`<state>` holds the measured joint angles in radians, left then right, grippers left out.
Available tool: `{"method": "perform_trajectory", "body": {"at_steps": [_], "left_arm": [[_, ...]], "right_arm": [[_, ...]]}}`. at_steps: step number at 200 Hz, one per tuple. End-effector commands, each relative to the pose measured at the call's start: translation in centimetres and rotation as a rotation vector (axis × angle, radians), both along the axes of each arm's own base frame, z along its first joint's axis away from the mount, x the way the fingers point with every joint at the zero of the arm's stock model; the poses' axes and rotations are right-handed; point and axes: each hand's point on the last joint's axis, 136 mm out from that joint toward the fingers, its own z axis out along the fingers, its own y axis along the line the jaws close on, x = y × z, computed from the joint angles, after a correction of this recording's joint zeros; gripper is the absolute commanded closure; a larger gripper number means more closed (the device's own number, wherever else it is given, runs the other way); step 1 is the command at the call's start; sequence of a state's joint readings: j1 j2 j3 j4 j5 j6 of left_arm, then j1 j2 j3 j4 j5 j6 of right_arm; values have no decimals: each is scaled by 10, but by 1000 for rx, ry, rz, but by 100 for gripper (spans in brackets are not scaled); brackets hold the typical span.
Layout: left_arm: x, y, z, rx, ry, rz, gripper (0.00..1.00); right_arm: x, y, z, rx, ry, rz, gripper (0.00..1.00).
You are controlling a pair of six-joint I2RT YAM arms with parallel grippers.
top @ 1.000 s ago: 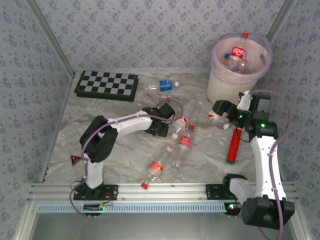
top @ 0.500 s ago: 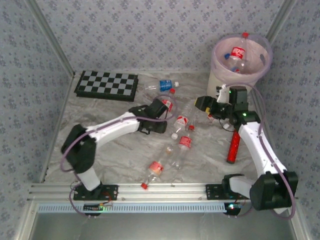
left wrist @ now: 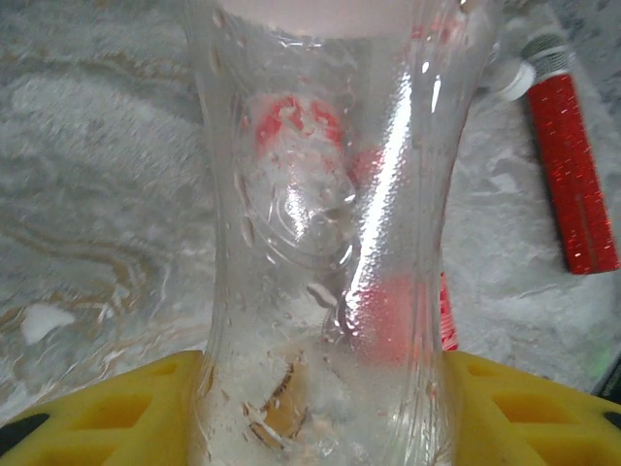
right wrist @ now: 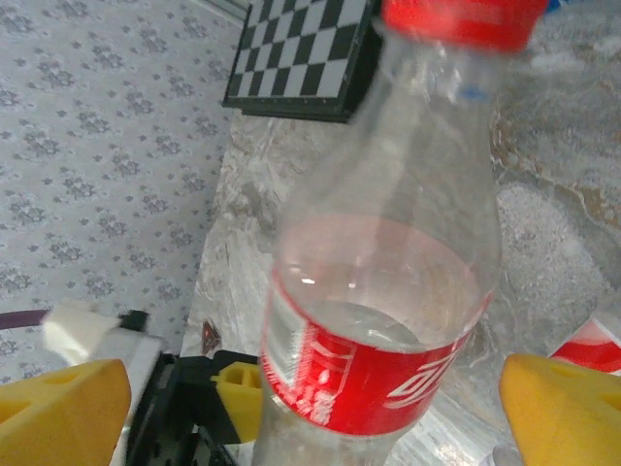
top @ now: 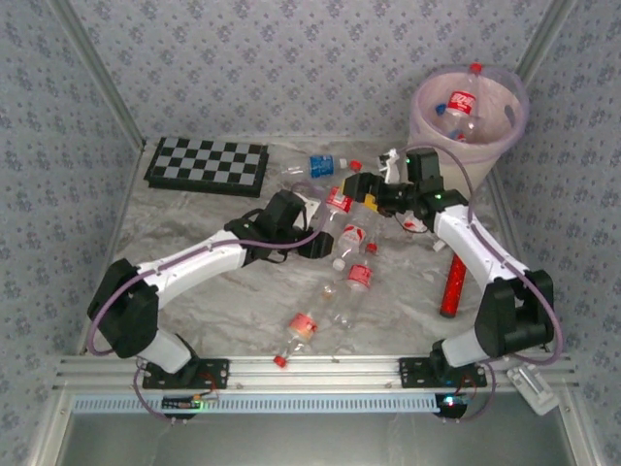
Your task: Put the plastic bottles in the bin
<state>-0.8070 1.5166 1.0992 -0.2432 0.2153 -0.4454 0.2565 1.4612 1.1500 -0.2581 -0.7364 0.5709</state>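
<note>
While your left gripper (left wrist: 325,393) clamps one bottle (right wrist: 388,291) and your right gripper (right wrist: 310,408) stands wide around it, the bin (top: 427,173) at 1 o'clock holds few; several litter the table (top: 184,218).

Bottle (right wrist: 388,243), red label (right wrist: 359,374) — white script lettering, tilted and partly cut off; no word can be read for certain.

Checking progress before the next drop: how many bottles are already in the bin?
2 clearly: a red-labelled bottle leaning toward the far rim of the bin, and a blue-capped bottle just left of it. More may be hidden lower in the bag.
</note>
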Motion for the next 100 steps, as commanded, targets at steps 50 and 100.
{"method": "perform_trajectory", "body": {"at_steps": [50, 100], "left_arm": [[3, -20, 23, -92, -35, -67, 85], [1, -21, 31, -124, -48, -71, 82]], "right_arm": [[7, 8, -3, 11, -2, 25, 18], [11, 3, -2, 19, -5, 17, 48]]}}
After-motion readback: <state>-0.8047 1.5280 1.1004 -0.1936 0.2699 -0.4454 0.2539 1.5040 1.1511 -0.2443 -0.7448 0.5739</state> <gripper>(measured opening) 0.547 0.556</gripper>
